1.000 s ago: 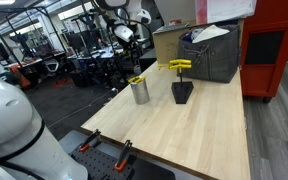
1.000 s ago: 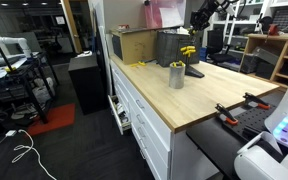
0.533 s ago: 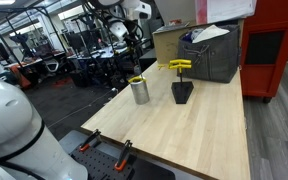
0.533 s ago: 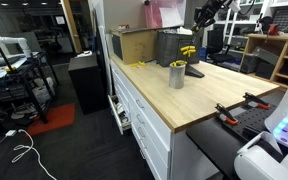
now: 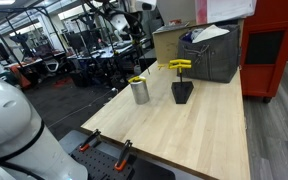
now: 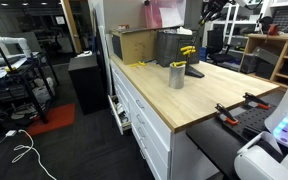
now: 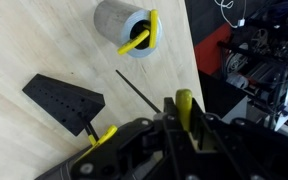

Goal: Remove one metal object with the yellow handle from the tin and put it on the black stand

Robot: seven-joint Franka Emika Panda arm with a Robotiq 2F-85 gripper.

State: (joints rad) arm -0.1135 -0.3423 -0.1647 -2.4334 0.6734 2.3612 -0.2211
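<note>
In the wrist view my gripper (image 7: 184, 118) is shut on a metal tool with a yellow handle (image 7: 184, 101); its thin shaft points down toward the table. Below stand the silver tin (image 7: 121, 22), with two other yellow-handled tools (image 7: 144, 38) in it, and the black stand (image 7: 66, 100), with a yellow handle (image 7: 104, 135) by it. In both exterior views the tin (image 5: 140, 91) (image 6: 176, 75) and the black stand (image 5: 182, 92) (image 6: 192, 68) sit mid-table. A yellow-handled tool (image 5: 179, 65) stands upright in the stand. My gripper (image 6: 206, 10) is high above them.
A large grey box (image 5: 212, 55) and a cardboard box (image 5: 169, 42) stand at the back of the wooden table (image 5: 184, 135). A red cabinet (image 5: 274, 50) stands beside it. Clamps (image 5: 122, 151) sit at the near table edge.
My gripper has risen up and away from the tin, still holding the yellow-handled tool. The tin and stand have not moved.
</note>
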